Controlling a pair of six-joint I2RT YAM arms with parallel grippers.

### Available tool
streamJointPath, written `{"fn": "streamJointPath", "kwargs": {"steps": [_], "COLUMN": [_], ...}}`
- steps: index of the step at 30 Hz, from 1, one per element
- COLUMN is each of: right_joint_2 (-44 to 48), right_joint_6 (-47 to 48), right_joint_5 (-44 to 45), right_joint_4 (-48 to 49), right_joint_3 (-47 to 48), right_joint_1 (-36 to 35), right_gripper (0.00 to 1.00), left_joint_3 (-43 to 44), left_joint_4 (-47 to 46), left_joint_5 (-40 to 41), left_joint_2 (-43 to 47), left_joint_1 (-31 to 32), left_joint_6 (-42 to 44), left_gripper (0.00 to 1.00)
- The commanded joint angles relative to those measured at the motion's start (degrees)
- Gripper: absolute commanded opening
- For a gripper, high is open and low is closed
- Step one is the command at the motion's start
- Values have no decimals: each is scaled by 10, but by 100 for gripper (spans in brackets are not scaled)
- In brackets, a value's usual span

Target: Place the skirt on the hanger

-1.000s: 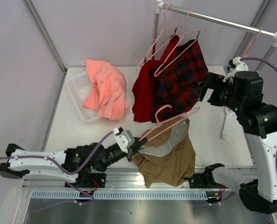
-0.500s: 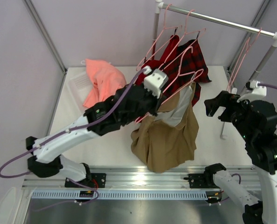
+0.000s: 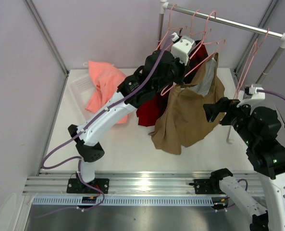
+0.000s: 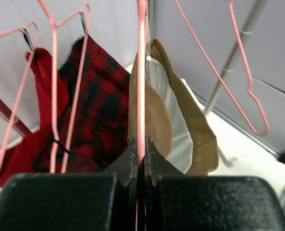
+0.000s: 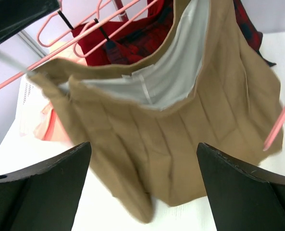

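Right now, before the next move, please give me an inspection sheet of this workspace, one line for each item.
Surface: white table, partly covered.
Job's things: khaki skirt hangs on a pink hanger, up by the clothes rail.
Clutter: salmon-pink garment over a clear tray; red garment and plaid garment hang on the rail; spare pink hanger.
Grippers: left gripper shut on the hanger; right gripper open, empty, facing the skirt.
Cables: purple cables along both arms.
Surroundings: pale walls.
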State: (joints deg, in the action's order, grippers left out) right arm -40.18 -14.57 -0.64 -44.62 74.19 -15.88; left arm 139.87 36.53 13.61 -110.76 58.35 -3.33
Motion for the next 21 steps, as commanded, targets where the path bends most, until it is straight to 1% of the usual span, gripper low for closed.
{"fn": "streamJointPath", "kwargs": {"steps": [1, 4, 6, 7, 10, 14, 17, 21], "right_joint_2": [33, 45, 41, 37, 37, 55, 64, 59], "right_joint_6": [14, 19, 22, 24, 20, 19, 22, 25], "right_joint_5": [22, 28, 31, 31, 42, 53, 61, 83], "right_joint_4": [61, 68, 56, 51, 34, 44, 50, 42], "right_joint_3": [-17, -22, -17, -14, -15, -35, -42, -41], "right_joint_1": [1, 1, 1, 2, 2, 2, 2, 1], "right_gripper": [99, 99, 99, 100, 99, 99, 99, 99], "left_joint_3": [-7, 28, 42, 39, 42, 40, 54, 68], "left_joint_4": [-171, -202, -223, -244, -268, -322, -356, -395], "left_joint_5": [-12, -31, -48, -53, -67, -71, -73, -90], "left_joint_2": [17, -22, -38, -45, -65, -89, -113, -149], "left_joint_1": [-10, -21, -37, -42, -52, -54, -61, -73], "left_joint_6": [46, 46, 34, 19, 10, 17, 11, -19], "left_gripper": [1, 1, 1, 2, 2, 3, 3, 5]}}
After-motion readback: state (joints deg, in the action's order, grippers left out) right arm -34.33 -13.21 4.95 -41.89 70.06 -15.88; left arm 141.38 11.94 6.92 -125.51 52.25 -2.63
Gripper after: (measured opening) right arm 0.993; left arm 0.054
